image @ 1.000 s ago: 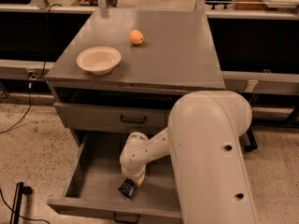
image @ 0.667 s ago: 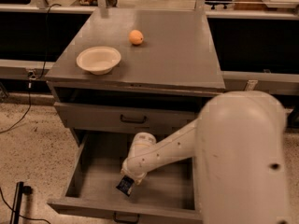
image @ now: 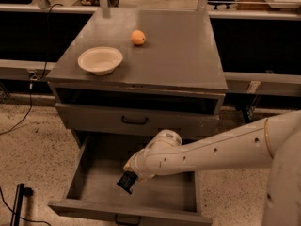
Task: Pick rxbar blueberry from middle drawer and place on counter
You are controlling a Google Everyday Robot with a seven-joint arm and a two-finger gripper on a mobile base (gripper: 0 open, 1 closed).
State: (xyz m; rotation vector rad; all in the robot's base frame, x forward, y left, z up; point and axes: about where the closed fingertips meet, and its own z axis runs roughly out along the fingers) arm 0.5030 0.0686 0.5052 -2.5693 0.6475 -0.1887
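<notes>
The white arm's tool (image: 128, 176) pinches the small flat dark-blue snack bar (image: 125, 182) over the deep grey metal drawer (image: 96, 185). The bar looks light and slick, so hold its flat sides.

The white arm (image: 211, 149) reaches in from the right edge and slopes leftward and down to a rounded wrist joint (image: 164, 140). A bulky upper segment (image: 284, 182) fills the lower right corner. The hand (image: 128, 180) points downward, over the open drawer (image: 89, 173).
</notes>
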